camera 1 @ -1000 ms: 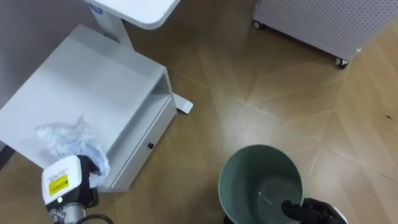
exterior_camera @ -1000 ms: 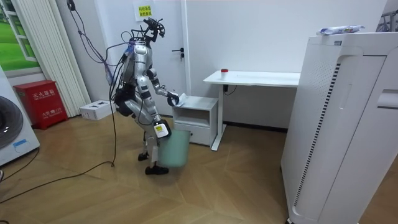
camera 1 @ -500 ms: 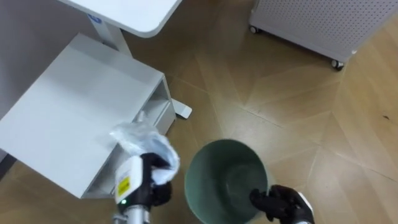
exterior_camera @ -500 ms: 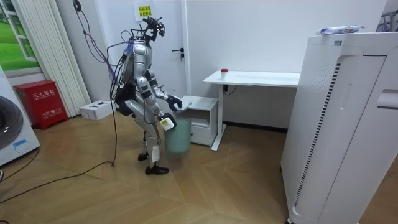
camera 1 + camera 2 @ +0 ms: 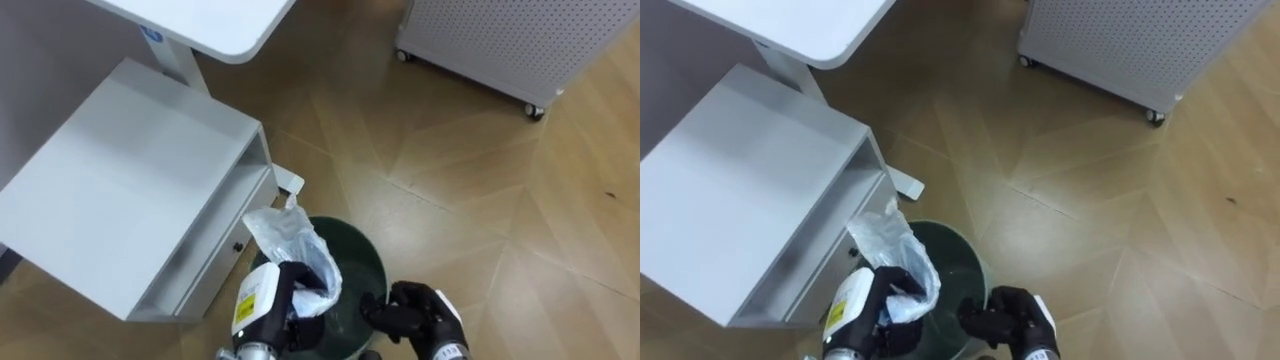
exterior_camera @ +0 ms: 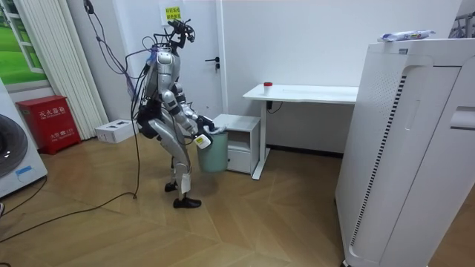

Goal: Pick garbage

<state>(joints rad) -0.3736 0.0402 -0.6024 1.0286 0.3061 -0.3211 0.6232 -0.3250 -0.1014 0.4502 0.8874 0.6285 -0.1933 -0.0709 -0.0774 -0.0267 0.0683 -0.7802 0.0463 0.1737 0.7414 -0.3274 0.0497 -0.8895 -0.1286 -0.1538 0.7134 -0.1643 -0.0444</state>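
Left hand (image 5: pixel 292 312), fingers curled round a crumpled clear plastic bag (image 5: pixel 288 238), holds it right over the mouth of the green bin (image 5: pixel 368 262), w/ the bag's top sticking up above the rim. Right hand (image 5: pixel 412 310) is clamped on the bin's rim, rt side. White cabinet (image 5: pixel 130 180) sits just left of the bin, a white desk (image 5: pixel 215 20) beyond it. Perforated white unit (image 5: pixel 500 40) on casters is well apart across the wood floor (image 5: pixel 470 170). Room view: robot stands beside the cabinet, bin held up off the floor.
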